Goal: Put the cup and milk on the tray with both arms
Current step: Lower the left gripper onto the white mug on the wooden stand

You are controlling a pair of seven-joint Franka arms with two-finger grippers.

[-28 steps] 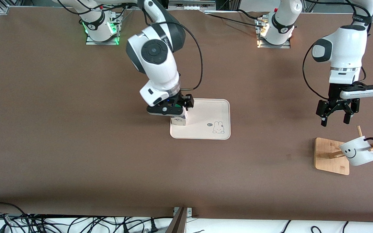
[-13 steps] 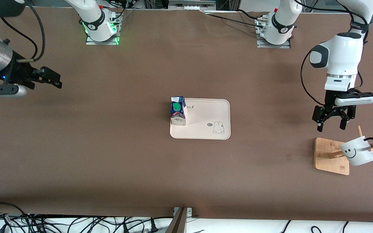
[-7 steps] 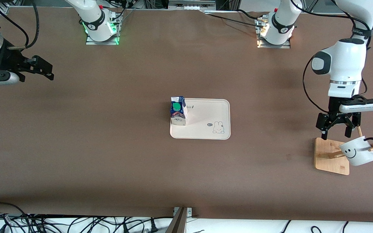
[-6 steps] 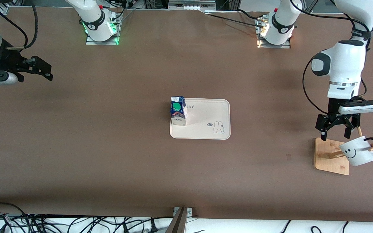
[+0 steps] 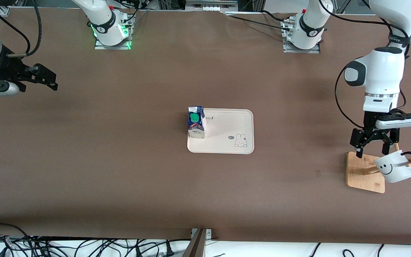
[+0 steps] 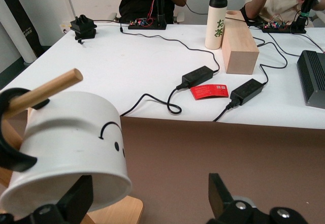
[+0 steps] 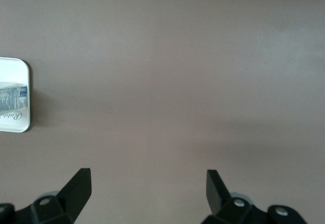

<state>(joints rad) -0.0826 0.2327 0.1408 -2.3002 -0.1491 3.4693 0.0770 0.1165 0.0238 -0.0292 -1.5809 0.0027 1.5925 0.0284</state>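
Observation:
The cup [image 5: 394,167] is a white mug with a smiley face and a black handle. It hangs tilted on a peg of the wooden rack at the left arm's end of the table. My left gripper [image 5: 371,153] is open just above the rack, beside the cup's rim. In the left wrist view the cup [image 6: 71,148] is next to one finger [image 6: 81,198], and the left gripper [image 6: 151,203] holds nothing. The milk [image 5: 196,123] stands upright on the tray [image 5: 227,142], at the tray's end toward the right arm. My right gripper [image 5: 50,79] is open and empty at the right arm's end of the table.
The rack's square wooden base [image 5: 364,175] and its pegs [image 6: 45,89] surround the cup. The right wrist view shows a corner of the tray [image 7: 12,69] with the milk [image 7: 12,97] on it. Cables lie along the table's front edge [image 5: 84,246].
My right gripper let go of the milk on the tray and drew away to its end of the table. My left gripper came down toward the cup on the rack.

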